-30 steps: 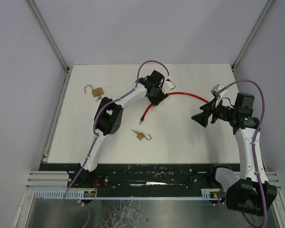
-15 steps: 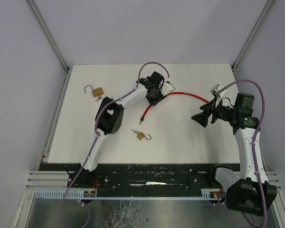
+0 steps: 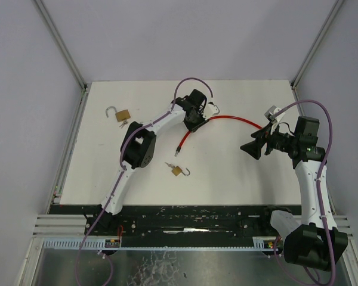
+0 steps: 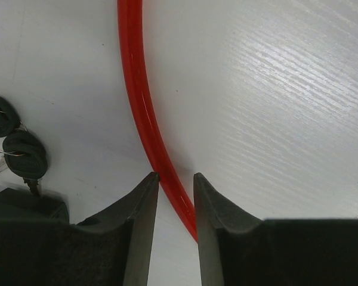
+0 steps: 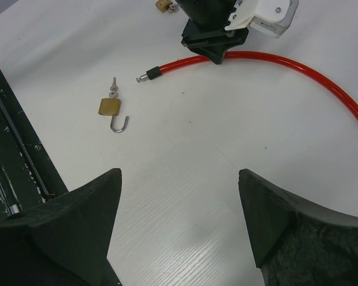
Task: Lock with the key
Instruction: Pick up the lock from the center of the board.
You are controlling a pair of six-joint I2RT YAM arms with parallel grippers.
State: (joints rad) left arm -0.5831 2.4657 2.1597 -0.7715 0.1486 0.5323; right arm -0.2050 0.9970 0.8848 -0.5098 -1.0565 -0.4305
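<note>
A red cable (image 3: pixel 232 120) with a metal pin end (image 3: pixel 178 151) curves across the table. My left gripper (image 3: pixel 196 123) is down on it. In the left wrist view the two fingers are close together with the cable (image 4: pixel 137 101) running between them; the gripper (image 4: pixel 176 177) is part open, not shut on it. Two black-headed keys (image 4: pixel 17 146) lie just left of it, beside a black block (image 4: pixel 24 205). A small brass padlock (image 3: pixel 178 171), shackle open, lies mid-table with its key (image 3: pixel 168 164); it also shows in the right wrist view (image 5: pixel 110 107). My right gripper (image 3: pixel 250 149) is wide open and empty (image 5: pixel 179 179).
A second brass padlock (image 3: pixel 123 114) with an open shackle lies at the back left. The black front rail (image 3: pixel 185 211) runs along the table's near edge. White walls enclose the table on three sides.
The left wrist has shifted slightly at the cable. The right arm has not moved.
</note>
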